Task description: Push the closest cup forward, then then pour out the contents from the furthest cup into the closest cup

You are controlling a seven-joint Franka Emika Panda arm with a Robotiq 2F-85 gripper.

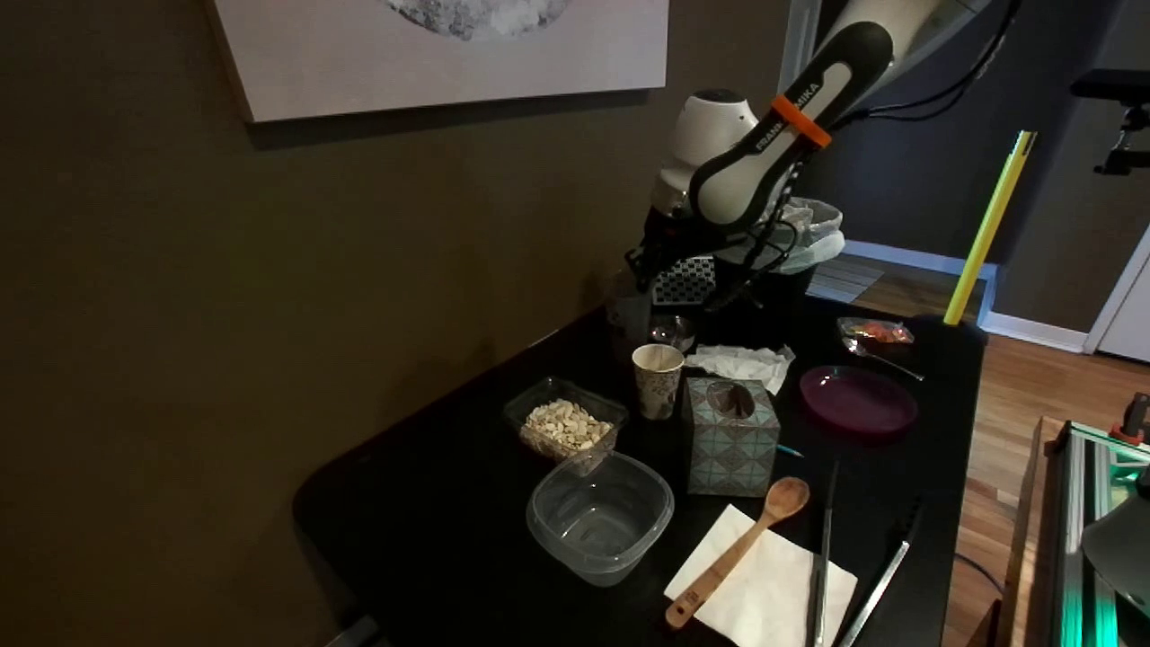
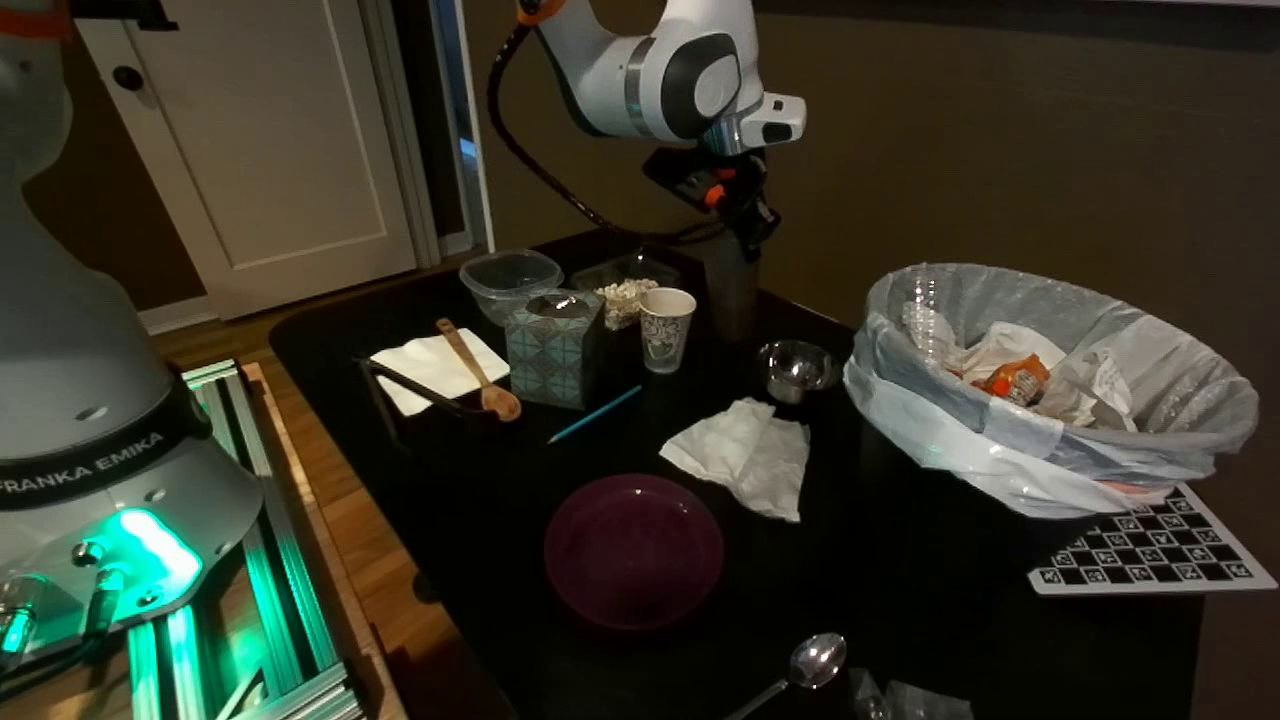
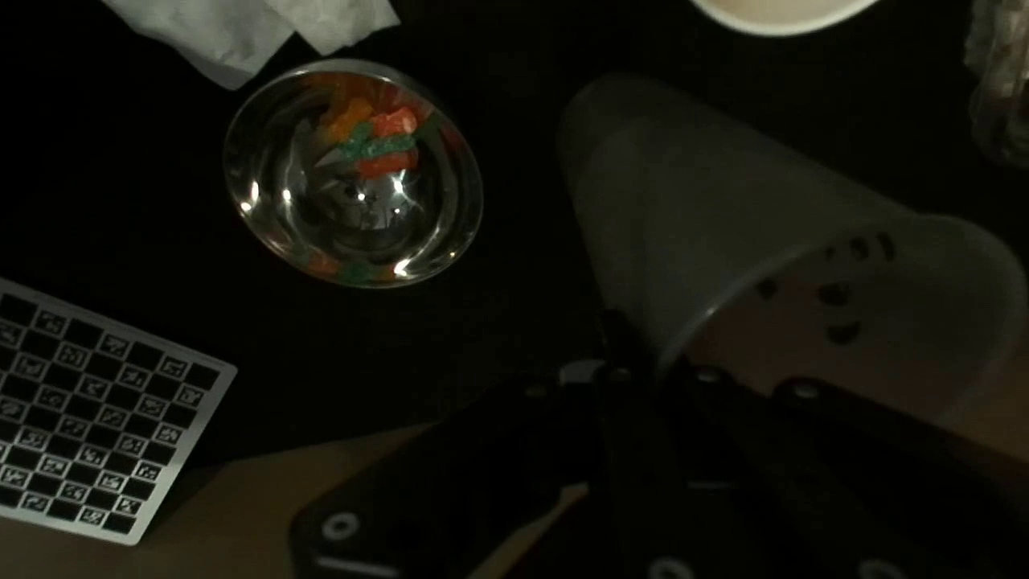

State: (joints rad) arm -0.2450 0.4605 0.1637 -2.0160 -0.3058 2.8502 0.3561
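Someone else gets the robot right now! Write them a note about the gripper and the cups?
Gripper: shut on the rim of the tall translucent grey plastic cup.
Cups: that one looks upright; the white patterned paper cup, the nearer one, stands upright beside it, not touching.
Done: far cup gripped. Whether the paper cup was pushed, I can't tell.
Left: letting go of the tall cup, apparently; the pour is most likely done.

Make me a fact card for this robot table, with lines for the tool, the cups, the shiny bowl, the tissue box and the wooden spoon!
Tool: shut on the rim of the grey cup
Inside the grey cup: dark spots, too dim to name
Paper cup: upright, patterned outside
Shiny bowl: holds red, orange and green pieces
Tissue box: patterned, near the paper cup
Wooden spoon: lying partly on a white napkin
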